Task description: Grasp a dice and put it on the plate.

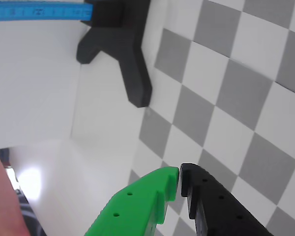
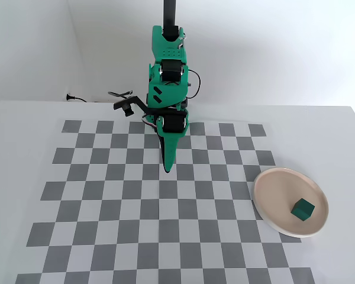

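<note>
Dice (image 2: 302, 208) sits inside the plate (image 2: 272, 183), toward its lower right part as my fixed view shows it, resting flat on the plate's floor and clear of the pale rim. I see nothing else in the plate. The plate itself lies at the right side of the checkered mat (image 2: 106, 195), overlapping the mat's right edge and partly on the plain white table (image 2: 23, 118).

From the same view my arm (image 2: 167, 77) stands folded at the far side of the mat, well apart from the plate, with the gripper (image 2: 166, 167) pointing down over the squares near the mat's far middle. I cannot tell whether its tip touches the mat.

On my wrist view the gripper (image 1: 180, 178) comes in from the bottom edge: a green finger (image 1: 137, 206) and a black finger (image 1: 216, 206) pressed together at their tips with nothing between them, so the fingers are closed and empty. Beyond them I see grey and white squares, a black forked bracket (image 1: 123, 49) and a blue strip (image 1: 39, 11) along the top left.
</note>
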You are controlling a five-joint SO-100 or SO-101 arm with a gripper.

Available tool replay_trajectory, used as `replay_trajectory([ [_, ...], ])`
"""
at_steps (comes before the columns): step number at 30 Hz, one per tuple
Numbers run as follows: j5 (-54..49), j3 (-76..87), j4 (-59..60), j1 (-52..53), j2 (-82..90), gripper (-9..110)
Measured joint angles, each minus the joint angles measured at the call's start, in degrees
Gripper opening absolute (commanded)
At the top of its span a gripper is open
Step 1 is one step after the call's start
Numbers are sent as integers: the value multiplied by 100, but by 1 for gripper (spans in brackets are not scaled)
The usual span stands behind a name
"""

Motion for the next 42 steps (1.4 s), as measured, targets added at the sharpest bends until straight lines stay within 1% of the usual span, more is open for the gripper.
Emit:
replay_trajectory([
  [9,378,1415,0,88,1301,-4],
  [16,589,2021,334,62,2109,-4],
  [30,1107,2786,536,53,2777,-4],
  [36,1274,2856,562,62,2856,-4],
  [42,1116,2856,1301,-35,3472,-4],
])
